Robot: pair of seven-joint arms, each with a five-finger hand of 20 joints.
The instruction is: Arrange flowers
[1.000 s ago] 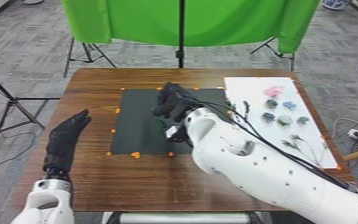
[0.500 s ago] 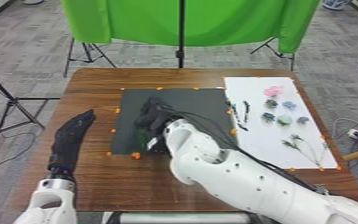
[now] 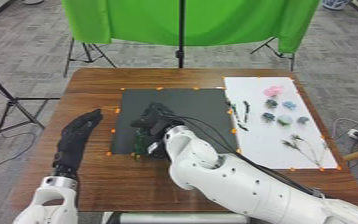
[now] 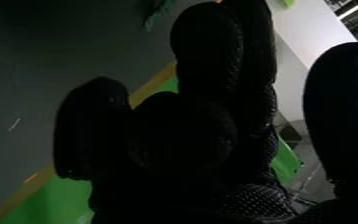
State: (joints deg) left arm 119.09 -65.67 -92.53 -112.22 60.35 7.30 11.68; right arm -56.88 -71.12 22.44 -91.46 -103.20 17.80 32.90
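You are looking at one brown wooden table (image 3: 95, 192). Right side: one white rectangular sheet (image 3: 257, 152) is lying there. Beside it, one dark rectangular mat (image 3: 193, 96) is lying. Left of the mat, your left hand (image 3: 74, 135), black-gloved, is staying open, fingers straight. Over the mat, your right hand (image 3: 158, 118), black-gloved, is hovering; whether it is gripping anything, you cannot tell. Just beside it, one slender green sprig (image 3: 140, 143) is showing. On the sheet, thin green stems (image 3: 307, 148), one pink flower (image 3: 273, 91) and several small blue flowers (image 3: 289, 105) are resting.
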